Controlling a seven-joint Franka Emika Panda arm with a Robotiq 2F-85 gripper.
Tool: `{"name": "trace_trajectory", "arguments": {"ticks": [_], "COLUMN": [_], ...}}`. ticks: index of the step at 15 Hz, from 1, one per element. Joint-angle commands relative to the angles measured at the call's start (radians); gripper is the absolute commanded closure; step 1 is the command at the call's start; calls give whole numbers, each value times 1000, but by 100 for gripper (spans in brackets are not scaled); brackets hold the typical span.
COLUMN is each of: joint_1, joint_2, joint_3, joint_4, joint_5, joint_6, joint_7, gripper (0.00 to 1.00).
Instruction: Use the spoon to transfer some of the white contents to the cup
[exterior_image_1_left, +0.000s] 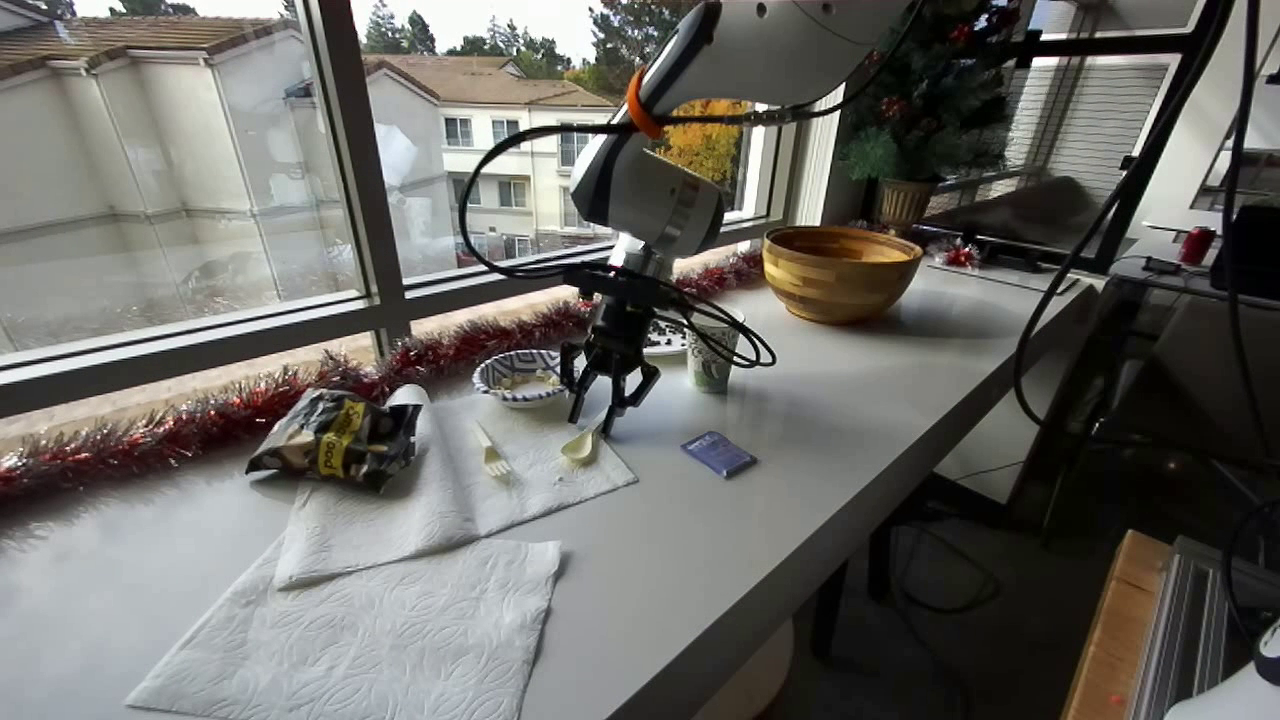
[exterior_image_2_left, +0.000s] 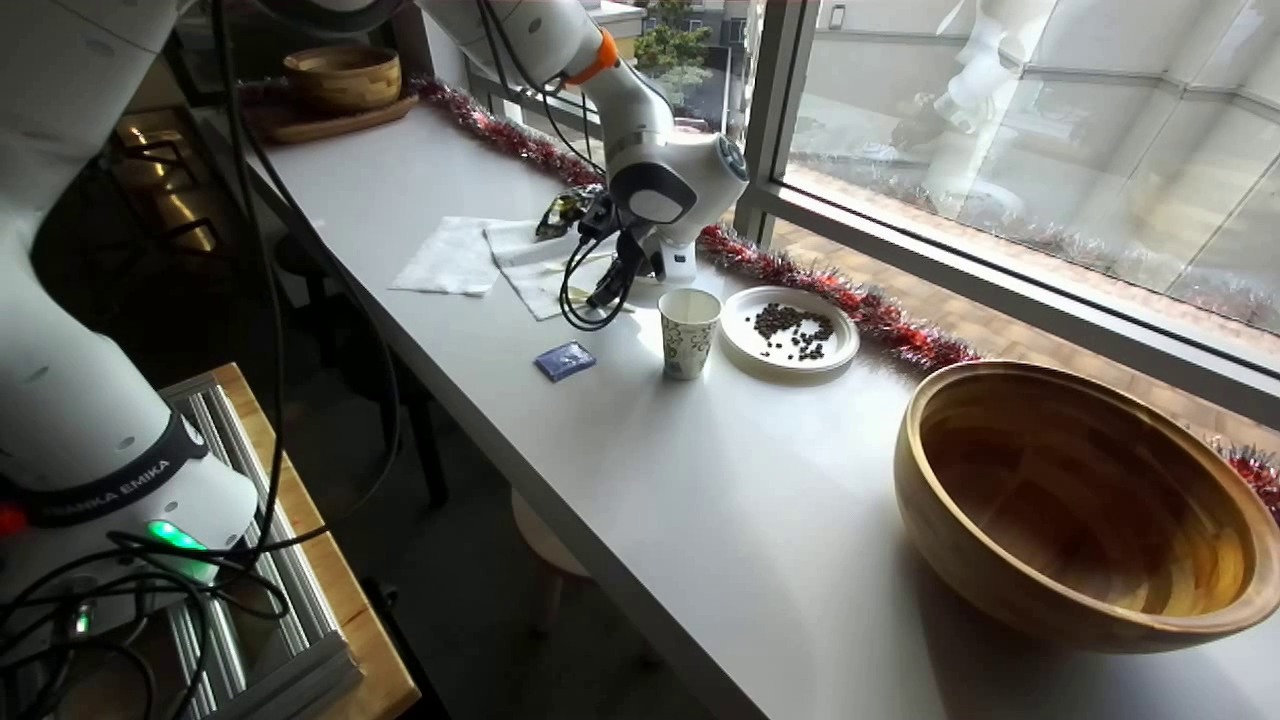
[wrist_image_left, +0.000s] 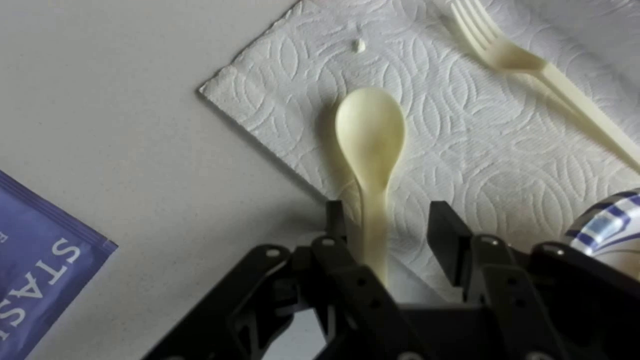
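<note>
my claw (wrist_image_left: 389, 220) stands spread with nothing in its grip, and the coming pinch turns on one line: the spoon (wrist_image_left: 370, 125) lies straight ahead of it in the wrist view, scoop end on a napkin (wrist_image_left: 465, 175) and pointing away, its long axis running back so the handle passes between the tips, a little toward the side of the blue sachet (wrist_image_left: 40, 260). whether the tips are low enough to close on it i can't tell. counting from my end: one arm (exterior_image_1_left: 650, 195), so no choice there; one spoon, one fork (wrist_image_left: 520, 57), one patterned bowl (exterior_image_1_left: 520, 399) with the white contents (exterior_image_1_left: 530, 381), bits too small to number, one cup (exterior_image_2_left: 688, 335), one plate (exterior_image_2_left: 737, 332) of dark bits (exterior_image_2_left: 785, 322), one sachet, one black packet (exterior_image_1_left: 350, 440), two napkins on the counter (exterior_image_1_left: 830, 430), and two wooden bowls (exterior_image_2_left: 930, 510) in an exterior view.
</note>
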Motion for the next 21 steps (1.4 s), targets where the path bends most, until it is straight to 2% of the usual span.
{"name": "trace_trajectory", "arguments": {"ticks": [1,4,6,8,9,12,15,17,21], "joint_1": [-13,-15,-13,-13,-12,-4,16,22,34], "joint_2": [34,44,50,57,57,7,-60,-92,-120], "joint_3": [4,0,-5,-10,-12,-15,-20,-24,-23], "joint_4": [62,77,83,92,93,52,2,1,25], "joint_5": [4,-4,-11,-18,-17,2,24,8,16], "joint_6": [-44,-66,-76,-95,-98,-91,-13,-44,92], "joint_7": [7,15,18,24,26,61,132,203,267], "gripper": [64,83,89,88,96,96,96,96,96]}}
